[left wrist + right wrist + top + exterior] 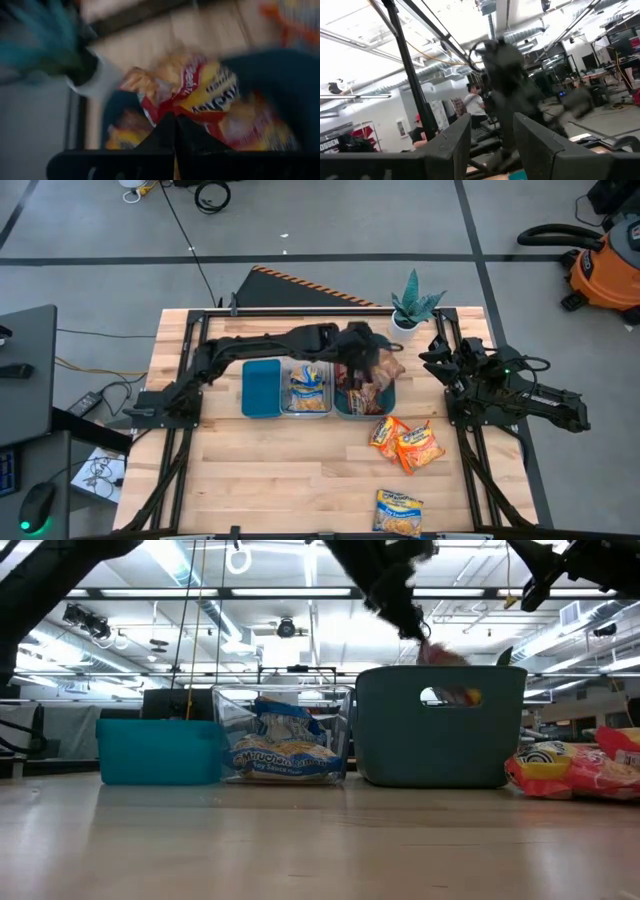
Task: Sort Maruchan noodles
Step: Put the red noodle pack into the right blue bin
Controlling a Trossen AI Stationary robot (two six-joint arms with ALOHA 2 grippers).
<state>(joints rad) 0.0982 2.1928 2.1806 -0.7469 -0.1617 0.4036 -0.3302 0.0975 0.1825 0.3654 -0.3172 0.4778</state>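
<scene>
My left gripper (372, 363) (405, 620) hangs over the dark grey bin (343, 406) (440, 740), shut on a red-and-yellow noodle packet (200, 90) (442, 653). More red packets lie inside that bin. The clear middle bin (288, 412) (282, 735) holds blue-print packets (309, 388). The teal bin (262, 388) (160, 752) stands left of it. Two orange packets (388, 435) (421, 448) and one blue packet (398, 512) lie flat on the table. My right gripper (438, 356) (492, 145) waits open at the table's right side, raised off the table. My left gripper pinches the red-and-yellow packet by a crinkled edge (172, 111) between its two shut fingers (192, 137). It comes at it slanting from above. The packet is lifted clear and hangs below the fingers, over the dark grey bin's open top.
A small potted plant (411, 306) (45, 45) stands at the table's far edge, just behind the grey bin. The three bins sit in a row across the table's middle. Bare wood (270, 470) lies toward the near edge. People show in the room beyond.
</scene>
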